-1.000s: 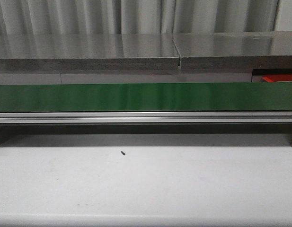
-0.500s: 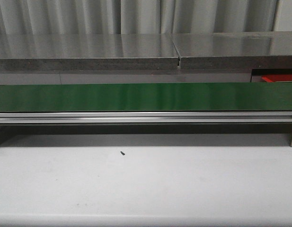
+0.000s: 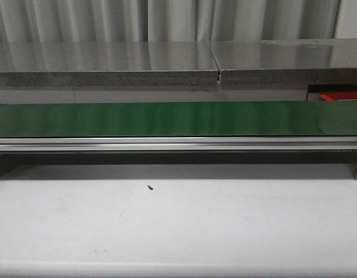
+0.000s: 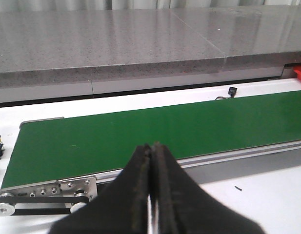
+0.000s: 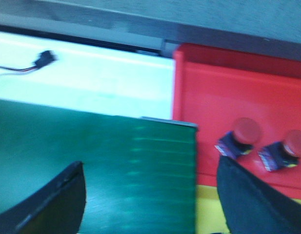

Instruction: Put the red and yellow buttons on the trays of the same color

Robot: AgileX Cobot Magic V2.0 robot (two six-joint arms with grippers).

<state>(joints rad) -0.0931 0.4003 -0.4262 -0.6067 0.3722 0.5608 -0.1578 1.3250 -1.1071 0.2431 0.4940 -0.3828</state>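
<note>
A: Two red buttons (image 5: 242, 138) (image 5: 286, 149) already sit in the red tray (image 5: 223, 87), side by side near the edge that borders the yellow tray (image 5: 209, 212). Both show only in the right wrist view.

B: And what has changed over the last second?

A: Almost nothing in the front view. The green belt (image 3: 166, 119) is bare from end to end in all three pictures, the white table (image 3: 178, 226) in front holds only a tiny dark speck (image 3: 150, 187), and a sliver of red tray (image 3: 340, 96) stays at the far right behind the belt. No arm enters that view.

B: So where are the grippers?

A: The left gripper (image 4: 151, 151) is held back in front of the belt, pointing nearly level towards it, fingers pressed together with nothing between them. The right gripper (image 5: 150, 195) hovers over the belt's right end, where it meets the trays; its dark fingers (image 5: 57, 200) stand wide apart and hold nothing.

B: What does that mean for the job?

A: I'd judge only the left arm to be waiting. No button is on the belt to pick, and no yellow button is visible anywhere; the yellow tray shows only as a thin strip, so I cannot tell what it holds. The right wrist picture is blurred, which hints at motion, but that is a guess.
</note>
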